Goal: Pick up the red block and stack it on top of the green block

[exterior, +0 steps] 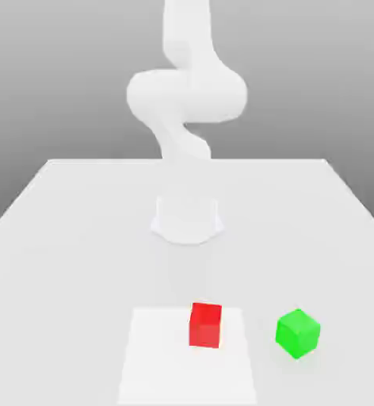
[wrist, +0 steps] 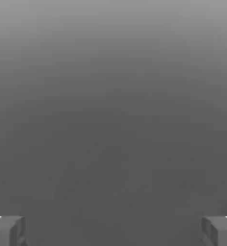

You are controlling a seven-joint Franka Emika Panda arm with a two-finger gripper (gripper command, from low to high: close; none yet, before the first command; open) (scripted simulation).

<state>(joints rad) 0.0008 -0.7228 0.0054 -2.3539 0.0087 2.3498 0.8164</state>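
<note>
The red block (exterior: 205, 324) is a small cube resting on the table near its front edge, on a paler square patch (exterior: 158, 361). The green block (exterior: 298, 333), a cube of about the same size, sits on the table a short way toward the exterior view's right of the red one, apart from it. In the hand view my gripper (wrist: 113, 231) is open, its two grey fingertips (wrist: 7, 230) standing far apart with nothing between them, facing a plain grey background.
The white table (exterior: 79, 238) spreads wide around the blocks. My arm's round base (exterior: 187, 218) stands at the middle of the table behind the blocks, and the arm (exterior: 186, 95) rises from it and leaves the exterior view at the top.
</note>
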